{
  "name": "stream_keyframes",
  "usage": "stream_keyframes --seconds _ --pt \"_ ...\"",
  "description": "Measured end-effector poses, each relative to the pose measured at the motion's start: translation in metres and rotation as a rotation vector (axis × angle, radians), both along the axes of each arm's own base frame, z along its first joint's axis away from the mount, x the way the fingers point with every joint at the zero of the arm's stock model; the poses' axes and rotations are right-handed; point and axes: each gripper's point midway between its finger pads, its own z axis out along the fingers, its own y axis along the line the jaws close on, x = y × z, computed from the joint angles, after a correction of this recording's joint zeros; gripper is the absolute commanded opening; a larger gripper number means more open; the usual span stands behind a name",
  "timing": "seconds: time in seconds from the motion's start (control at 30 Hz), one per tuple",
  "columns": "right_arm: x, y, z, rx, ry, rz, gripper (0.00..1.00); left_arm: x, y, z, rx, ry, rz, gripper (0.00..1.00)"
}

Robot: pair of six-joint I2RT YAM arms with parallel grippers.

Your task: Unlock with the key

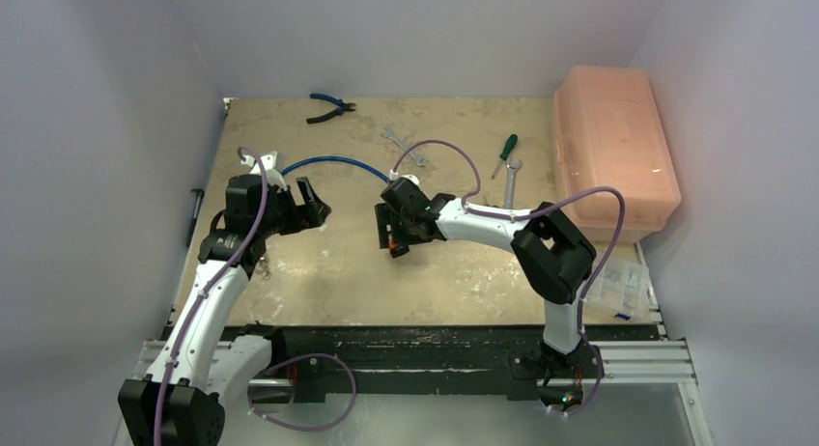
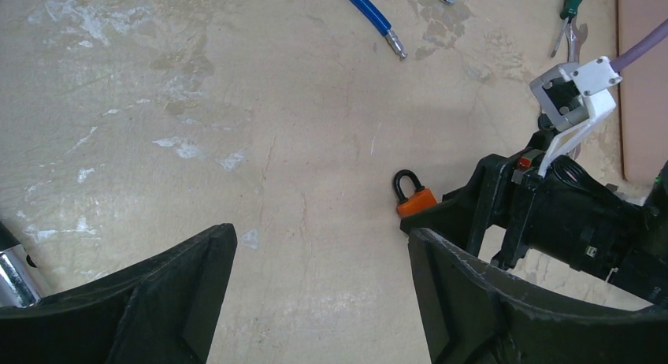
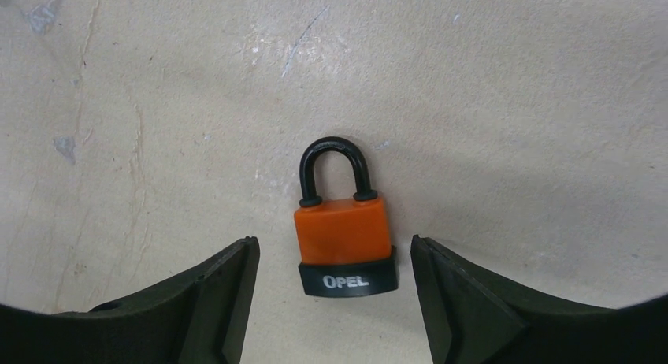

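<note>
On the counter the left pincer hangs wide open and empty, well apart from the work. The right pincer straddles the orange padlock, jaws parted on either side and touching nothing. The padlock lies flat, shackle closed. We see what look like keys beside the left arm. We judge it best to close squarely on the body's flanks, leaving the black base free.
</note>
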Motion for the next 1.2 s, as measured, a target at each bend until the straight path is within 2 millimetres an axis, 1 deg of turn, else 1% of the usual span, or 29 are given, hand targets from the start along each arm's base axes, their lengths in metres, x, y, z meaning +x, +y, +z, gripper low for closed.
stream_keyframes --seconds 0.13,0.3,0.4,0.47,0.57,0.67,0.73,0.83,0.93,1.0,1.2 --pt "0.003 -0.006 0.013 -0.016 -0.034 0.000 0.78 0.000 0.000 0.001 0.000 -0.003 0.000 0.85" --pt "0.012 -0.021 0.038 -0.043 -0.113 -0.021 0.76 0.000 0.000 0.001 0.000 -0.005 0.000 0.85" --pt "0.024 -0.036 0.054 -0.048 -0.151 -0.056 0.75 0.000 0.000 0.001 0.000 -0.005 0.000 0.85" --pt "0.037 -0.054 0.063 -0.050 -0.171 -0.101 0.74 0.000 0.000 0.001 0.000 -0.005 0.000 0.85" --pt "0.055 -0.094 0.068 -0.066 -0.184 -0.194 0.73 0.000 0.000 0.001 -0.001 -0.005 0.000 0.85" --pt "0.067 -0.137 0.067 -0.099 -0.186 -0.289 0.72 0.000 0.000 0.001 -0.001 -0.005 0.000 0.85" --pt "0.073 -0.163 0.063 -0.124 -0.179 -0.343 0.70 0.000 0.000 0.001 -0.001 -0.005 0.000 0.85" --pt "0.078 -0.191 0.054 -0.160 -0.163 -0.387 0.68 0.000 0.000 0.001 -0.001 -0.005 0.000 0.85" --pt "0.083 -0.207 0.049 -0.185 -0.153 -0.403 0.67 0.000 0.000 0.001 -0.001 -0.005 0.000 0.85" --pt "0.086 -0.215 0.045 -0.199 -0.145 -0.405 0.67 0.000 0.000 0.001 -0.001 -0.005 0.000 0.85" --pt "0.088 -0.231 0.017 -0.247 -0.078 -0.386 0.64 0.000 0.000 0.001 -0.001 -0.005 0.000 0.85"
